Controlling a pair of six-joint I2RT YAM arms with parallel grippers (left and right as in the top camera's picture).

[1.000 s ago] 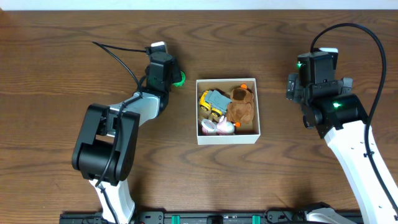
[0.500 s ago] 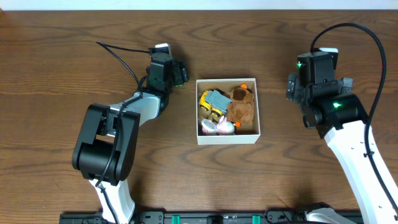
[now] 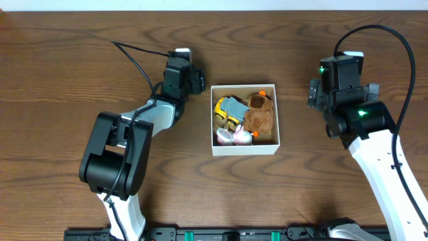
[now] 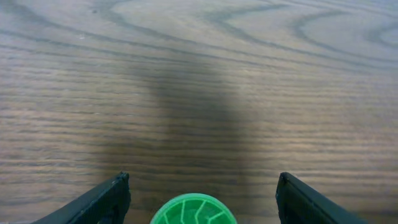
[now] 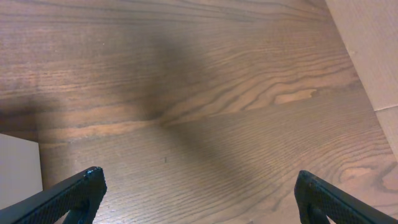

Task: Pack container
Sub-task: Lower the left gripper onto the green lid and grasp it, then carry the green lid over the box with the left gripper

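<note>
Container (image 3: 245, 148) at centre, holding a brown plush (image 3: 259, 112), a yellow truck (image 3: 227, 110) and pink toys (image 3: 234, 137). Left gripper (image 4: 202, 180), just left of it, spread wide either side of a green round toy (image 4: 193, 210), not pinching it. Right gripper (image 5: 199, 177) wide, empty. The green toy is judged not yet packed.

Overhead view: even, diffuse light from above; the table (image 3: 60, 60) is rendered sharply to its edges, and shadows around the box (image 3: 245, 148) are faint. Left wrist view: a broad, soft-edged shadow runs down the middle of the wood, the far grain pales under a faint sheen, and the green disc (image 4: 193, 210) at the bottom edge is slightly soft. Right wrist view: a diffuse diagonal shadow darkens the left; the 2 fingers (image 5: 68, 198) read as near-black silhouettes.
</note>
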